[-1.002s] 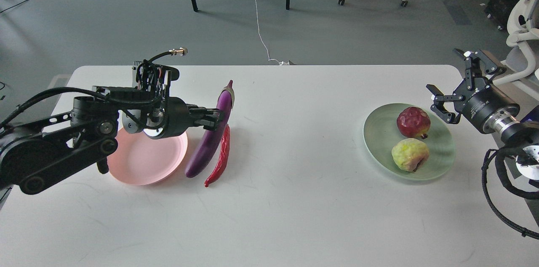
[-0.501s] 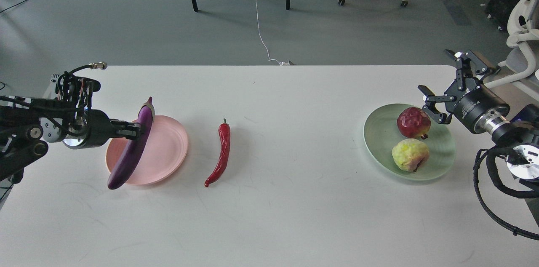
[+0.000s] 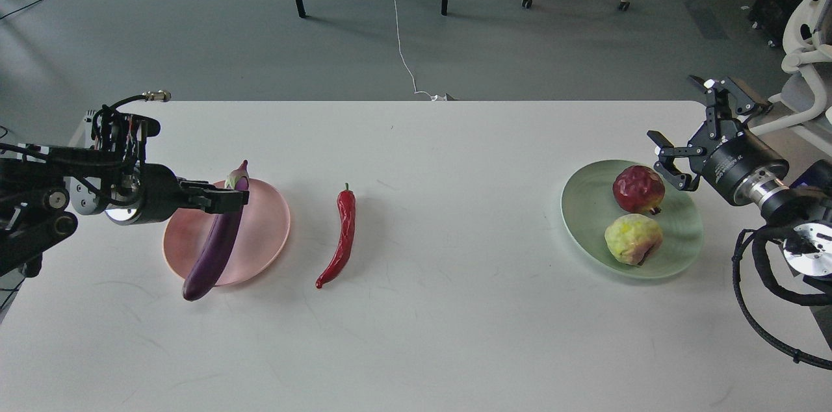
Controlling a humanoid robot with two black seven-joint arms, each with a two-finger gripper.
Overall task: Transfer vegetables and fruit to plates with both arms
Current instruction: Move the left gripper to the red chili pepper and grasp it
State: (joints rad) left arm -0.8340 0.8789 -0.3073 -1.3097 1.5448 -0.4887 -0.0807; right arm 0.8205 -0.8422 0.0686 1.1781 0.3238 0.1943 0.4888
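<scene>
Head view: the left gripper (image 3: pixel 235 197) is clamped on the upper part of the purple eggplant (image 3: pixel 214 249), just below its pale stem cap, over the pink plate (image 3: pixel 270 220). Below the fingers, the eggplant slants across the plate, its tip past the near rim. To that gripper's right, the red chili pepper (image 3: pixel 342 238) lies on the white table (image 3: pixel 455 334). Across the table, the right gripper (image 3: pixel 682 132), fingers spread, hovers beside the mint green plate (image 3: pixel 585 210) holding the dark red fruit (image 3: pixel 638 188) and yellow-green fruit (image 3: pixel 632 238).

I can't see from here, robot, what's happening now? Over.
Left gripper shut on eggplant over pink plate. Right gripper open. Chili on table, path clear.
</scene>
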